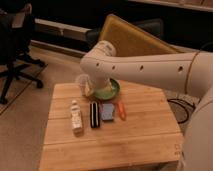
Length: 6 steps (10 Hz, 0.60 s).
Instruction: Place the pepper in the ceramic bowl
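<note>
Pepper (121, 110): slim, orange-red, lying flat on the wooden counter (145, 135), in front of the ceramic bowl and apart from it.
Sponge (107, 111): blue-grey, just left of the pepper.
Dark flat object (94, 114): left of the sponge.
White bottle (76, 116): lying at the left end of this row.
Ceramic bowl (111, 91): green, round, at the back of the counter, partly covered by the arm.
Translucent cup (81, 84): just left of the bowl.
End effector (94, 87): at the low end of the white arm (145, 67), between cup and bowl; its fingers are apart.
Office chair (15, 50): on the floor, far left.
</note>
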Motion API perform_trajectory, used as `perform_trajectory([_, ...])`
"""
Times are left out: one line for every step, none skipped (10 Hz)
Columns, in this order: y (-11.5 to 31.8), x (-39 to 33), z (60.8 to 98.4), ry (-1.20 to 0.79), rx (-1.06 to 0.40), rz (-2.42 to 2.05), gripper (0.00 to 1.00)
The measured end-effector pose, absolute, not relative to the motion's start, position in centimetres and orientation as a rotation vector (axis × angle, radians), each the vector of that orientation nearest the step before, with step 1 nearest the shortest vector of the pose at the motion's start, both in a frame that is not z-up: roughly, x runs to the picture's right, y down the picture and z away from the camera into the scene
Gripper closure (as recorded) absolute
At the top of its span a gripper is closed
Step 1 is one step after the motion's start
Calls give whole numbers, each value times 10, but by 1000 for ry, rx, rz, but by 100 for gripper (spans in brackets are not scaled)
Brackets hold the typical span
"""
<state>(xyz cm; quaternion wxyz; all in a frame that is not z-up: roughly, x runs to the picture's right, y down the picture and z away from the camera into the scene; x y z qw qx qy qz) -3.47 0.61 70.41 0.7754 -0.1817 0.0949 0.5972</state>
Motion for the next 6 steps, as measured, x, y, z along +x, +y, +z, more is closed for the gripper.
perform_trajectory([7,-36,704,206,-393,1287,35])
perform_trajectory([13,-39,707,221,-392,1265,35])
perform_trajectory([24,-38,713,251,-392,1242,35])
perform_trajectory([33,-27,721,283,-385,1234,35])
perform_trajectory([43,14,733,346,-360,1249,35])
perform_trajectory([46,37,738,364,-347,1257,35])
